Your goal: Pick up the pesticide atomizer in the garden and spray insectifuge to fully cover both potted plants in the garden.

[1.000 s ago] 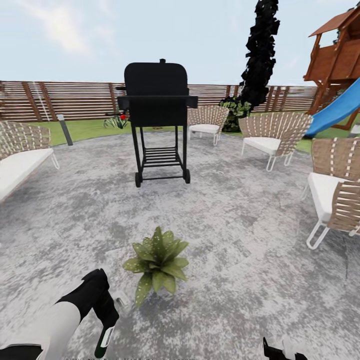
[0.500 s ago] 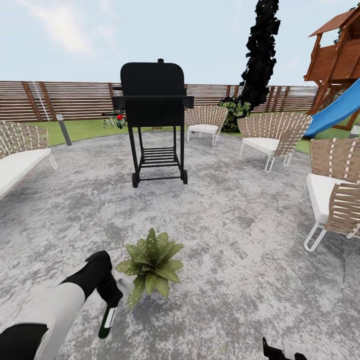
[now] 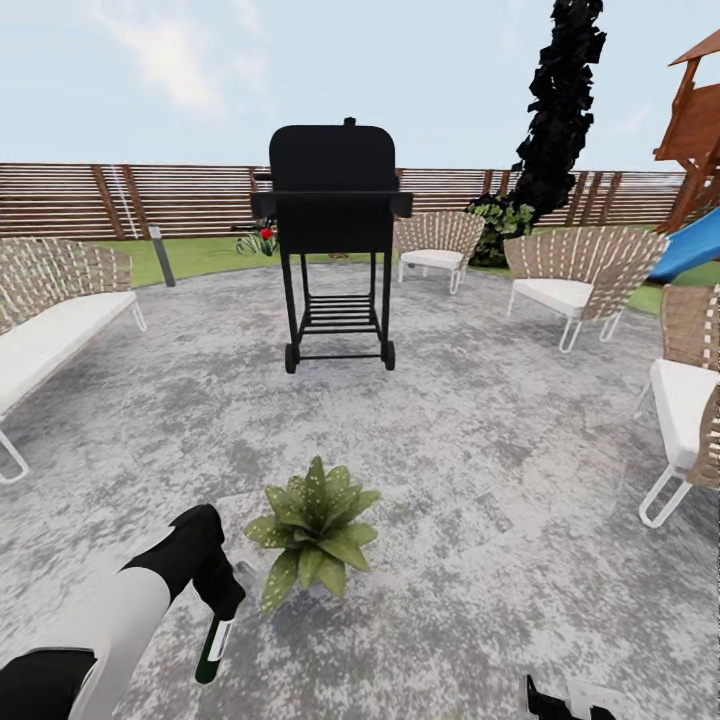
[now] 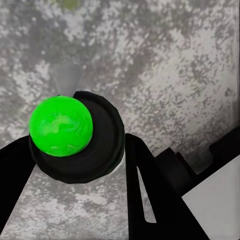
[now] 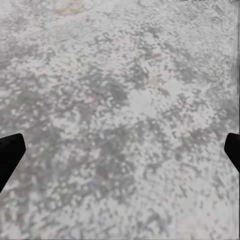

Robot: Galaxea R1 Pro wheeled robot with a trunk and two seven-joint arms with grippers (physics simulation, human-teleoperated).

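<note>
Grey mottled patio [image 3: 480, 520] carries one potted plant [image 3: 315, 530], its leaves dotted with whitish insectifuge [image 3: 318, 500]. At its eight o'clock, the left gripper [image 3: 215, 605] clamps the pesticide atomizer [image 3: 211, 650]. Right gripper [image 5: 120, 152] fingers are spread wide over bare paving.

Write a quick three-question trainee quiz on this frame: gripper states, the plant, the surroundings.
1. True or false: the left gripper holds the pesticide atomizer beside the potted plant.
2. The right gripper's fingers are: A) shut on a leaf, B) wide apart over bare patio, C) shut on the bottle.
3. Fill in: beyond the plant on the patio stands a black ____.

Key: 1 true; 2 B; 3 grill. Whitish specks already dot the plant's leaves in the head view.
</note>
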